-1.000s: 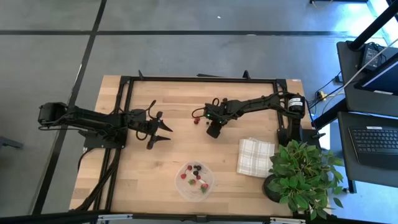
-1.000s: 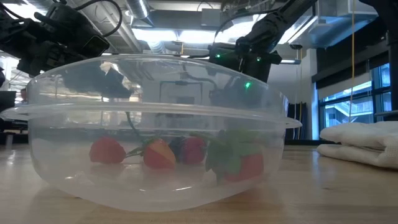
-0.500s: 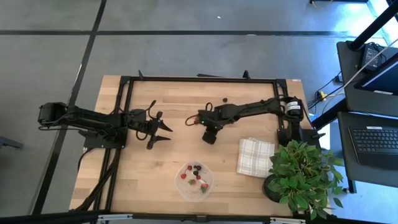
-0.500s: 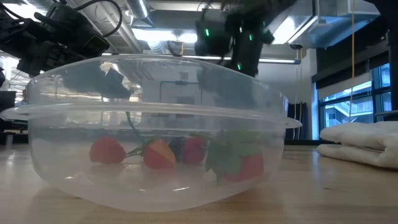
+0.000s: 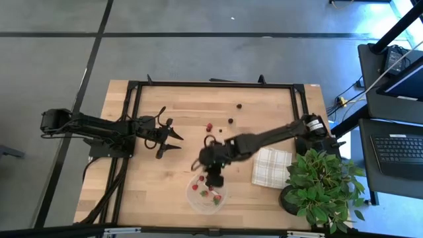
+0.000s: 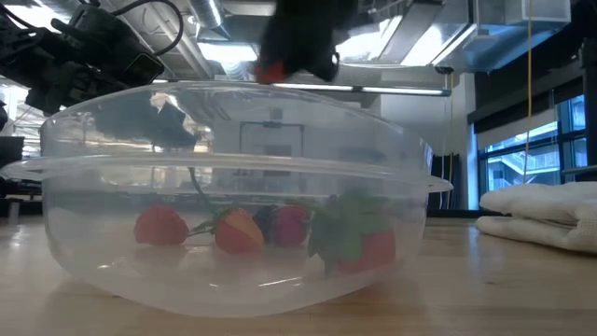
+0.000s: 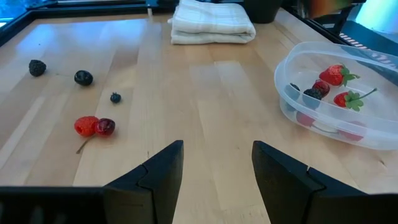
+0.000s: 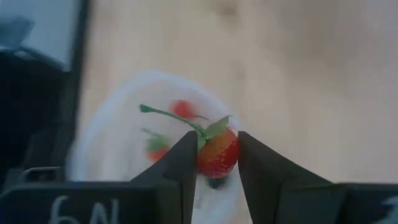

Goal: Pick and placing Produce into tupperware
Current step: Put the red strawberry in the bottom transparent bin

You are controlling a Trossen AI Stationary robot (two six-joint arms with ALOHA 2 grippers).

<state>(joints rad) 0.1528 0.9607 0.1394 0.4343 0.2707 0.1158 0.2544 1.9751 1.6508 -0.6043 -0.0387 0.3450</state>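
High view: I see the wooden worktop (image 5: 165,192) in the middle of the frame, with the clear tupperware (image 5: 207,191) low and just right of centre, a few red and dark pieces of produce inside it. My right gripper (image 5: 211,173) sits over the container's upper rim, its arm stretching in from the right. The left gripper (image 5: 173,139) waits at centre left, well apart from the container. Loose produce lies in the upper middle: a red pair (image 5: 208,127) and three dark berries (image 5: 230,120), the third further up and right. A folded checked cloth (image 5: 269,166) lies right of the container, with a potted plant (image 5: 323,184) at lower right.

Low view: the tupperware (image 6: 233,280) fills the frame, red pieces and a green-leafed one resting on its bottom. Above its rim, at the top centre, the dark right gripper (image 6: 297,56) shows with something red at its lower left edge.

Left wrist view: my left jaws stand spread with nothing between them, over bare wood. The tupperware (image 7: 292,106) is at the right edge holding strawberries (image 7: 336,74) and dark berries. At the left lie a red pair (image 7: 93,126) touching each other, and three dark berries above them. The cloth (image 7: 211,22) is at the top centre.

Right wrist view: my right jaws are pinching a red strawberry (image 8: 217,155) with a green stem, above the blurred tupperware (image 8: 112,155).
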